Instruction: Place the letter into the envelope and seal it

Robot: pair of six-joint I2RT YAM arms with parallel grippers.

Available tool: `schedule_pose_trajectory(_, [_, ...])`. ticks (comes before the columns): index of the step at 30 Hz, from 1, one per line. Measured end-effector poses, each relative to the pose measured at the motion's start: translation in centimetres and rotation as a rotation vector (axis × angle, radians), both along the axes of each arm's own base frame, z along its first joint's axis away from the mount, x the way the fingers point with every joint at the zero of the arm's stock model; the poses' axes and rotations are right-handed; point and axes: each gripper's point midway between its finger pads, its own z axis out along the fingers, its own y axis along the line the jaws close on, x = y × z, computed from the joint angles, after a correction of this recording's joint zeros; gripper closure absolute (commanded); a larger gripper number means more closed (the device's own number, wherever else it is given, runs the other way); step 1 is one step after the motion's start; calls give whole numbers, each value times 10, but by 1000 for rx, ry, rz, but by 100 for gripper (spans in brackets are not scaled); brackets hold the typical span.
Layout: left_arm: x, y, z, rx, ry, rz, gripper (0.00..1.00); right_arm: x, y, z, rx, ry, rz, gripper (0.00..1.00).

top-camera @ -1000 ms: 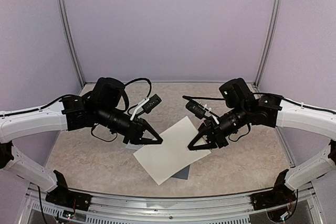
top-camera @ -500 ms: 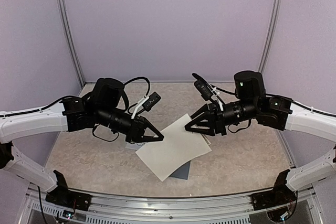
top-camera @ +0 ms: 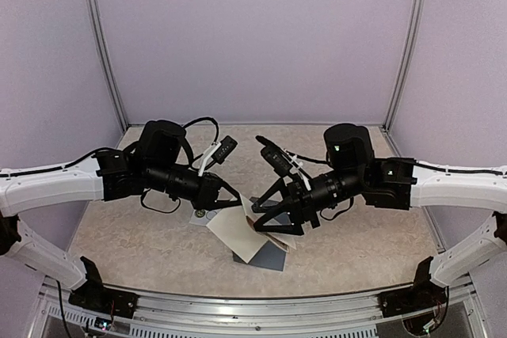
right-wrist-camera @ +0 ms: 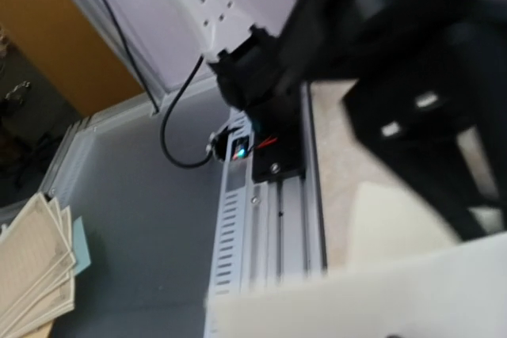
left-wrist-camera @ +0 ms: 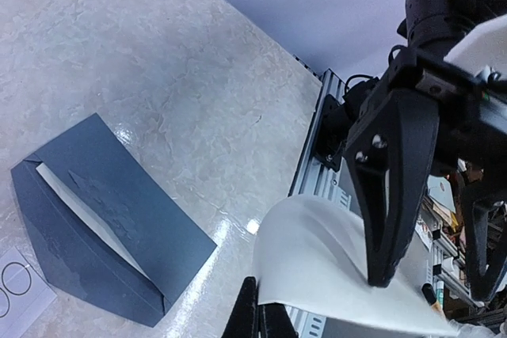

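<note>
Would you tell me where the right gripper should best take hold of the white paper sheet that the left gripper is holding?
Take the white paper sheet by its free raised edge, opposite where the left gripper pinches it, coming from the right with the right gripper open astride that edge. The sheet bows up off the table, so both faces look reachable.

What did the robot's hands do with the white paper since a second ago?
The right hand swung in toward the left hand, curling the letter over, and its jaws opened. More of the envelope shows now. The left hand kept pinching its edge of the letter, and the envelope stayed put.
</note>
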Motion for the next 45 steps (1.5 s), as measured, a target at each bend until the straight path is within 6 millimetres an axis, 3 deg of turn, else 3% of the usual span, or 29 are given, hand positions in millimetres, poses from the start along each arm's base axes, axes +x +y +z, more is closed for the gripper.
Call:
schedule_pose_trajectory(8, [5, 4, 5, -53, 10, 13, 100, -1, 20, -41, -38, 72, 14, 24])
schedule_pose_trajectory(13, [-3, 9, 9, -83, -11, -14, 100, 2, 21, -35, -15, 63, 0, 24])
schedule_pose_trajectory(16, [-5, 13, 13, -83, -60, -25, 100, 5, 11, -19, 15, 27, -51, 24])
schedule_pose_trajectory(19, [-9, 18, 20, -91, -113, -42, 100, 14, -10, 16, 90, -30, -138, 22])
schedule_pose_trajectory(23, [-21, 19, 29, -109, -161, -79, 100, 46, -56, 69, 220, -114, -336, 22])
schedule_pose_trajectory(27, [-32, 16, 32, -121, -183, -127, 100, 81, -91, 88, 255, -144, -522, 22])
schedule_pose_trajectory(31, [-43, 13, 32, -128, -183, -169, 100, 113, -103, 64, 170, -90, -631, 22])
schedule_pose_trajectory(35, [-53, 11, 34, -133, -176, -208, 100, 131, -97, 21, 33, -21, -648, 21])
schedule_pose_trajectory(41, [-61, 4, 42, -145, -182, -247, 100, 127, -68, -17, -83, 49, -493, 21])
schedule_pose_trajectory(45, [-62, 1, 39, -131, -177, -258, 100, 99, -47, -24, -94, 68, -326, 17])
